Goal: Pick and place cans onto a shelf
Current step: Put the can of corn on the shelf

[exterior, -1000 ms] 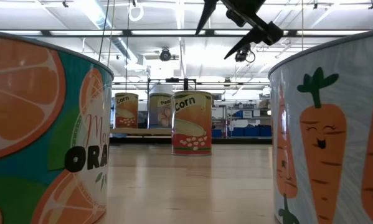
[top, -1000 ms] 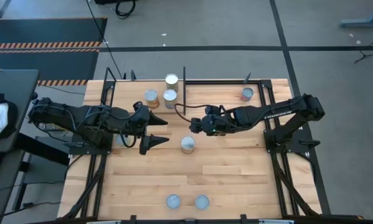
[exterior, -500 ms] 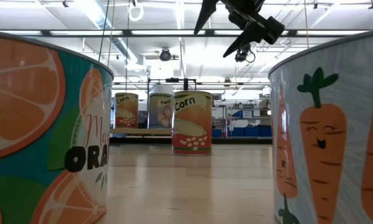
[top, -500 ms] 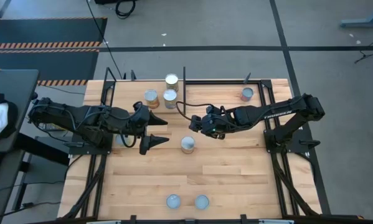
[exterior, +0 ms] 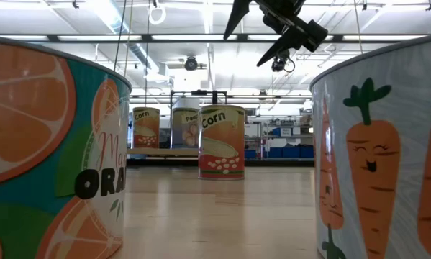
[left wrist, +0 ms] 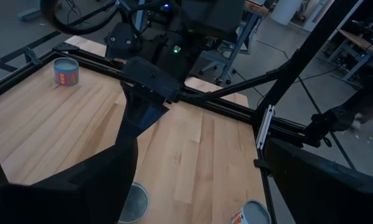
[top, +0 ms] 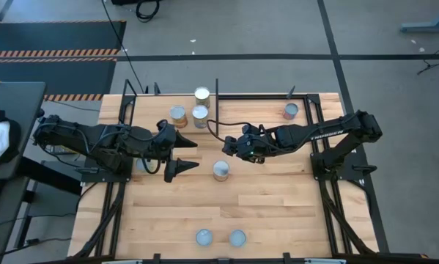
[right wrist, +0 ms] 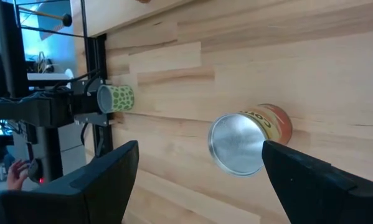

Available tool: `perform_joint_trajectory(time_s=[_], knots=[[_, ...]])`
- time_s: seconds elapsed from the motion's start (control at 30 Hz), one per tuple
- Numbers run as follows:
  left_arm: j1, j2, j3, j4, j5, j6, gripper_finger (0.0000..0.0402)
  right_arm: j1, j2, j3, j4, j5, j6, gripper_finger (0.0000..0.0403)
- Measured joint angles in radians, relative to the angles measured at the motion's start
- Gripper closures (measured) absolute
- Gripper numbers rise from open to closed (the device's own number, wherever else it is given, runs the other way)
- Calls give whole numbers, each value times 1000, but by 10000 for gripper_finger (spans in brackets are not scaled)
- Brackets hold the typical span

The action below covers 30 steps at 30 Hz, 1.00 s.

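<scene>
A corn can (top: 220, 171) with a silver top stands upright on the table's middle; it also shows in the low view (exterior: 221, 142) and the right wrist view (right wrist: 245, 142). My right gripper (top: 224, 147) hangs open above and just beyond it, touching nothing, and shows at the top of the low view (exterior: 244, 50). My left gripper (top: 196, 152) is open and empty, left of the can. Three cans (top: 199, 114) stand at the far side, on the shelf (exterior: 154, 152).
Two cans (top: 203, 237) (top: 237, 237) stand at the near edge, filling the low view's sides (exterior: 50, 144) (exterior: 380, 158). One can (top: 290, 111) stands at the far right. Black frame rods run along the table's left and right edges (top: 329, 198).
My right gripper has shifted a little toward the table's left edge above the corn can and has stayed open.
</scene>
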Motion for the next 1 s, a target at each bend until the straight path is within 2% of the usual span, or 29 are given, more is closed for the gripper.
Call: perform_joint_trajectory(time_s=[0.57, 1.0], knots=[[0, 0, 0, 0, 0, 0, 45, 0, 0, 0, 30, 0, -38, 55], [0, 0, 0, 0, 0, 0, 45, -8, 0, 0, 29, 29, -132, 55]])
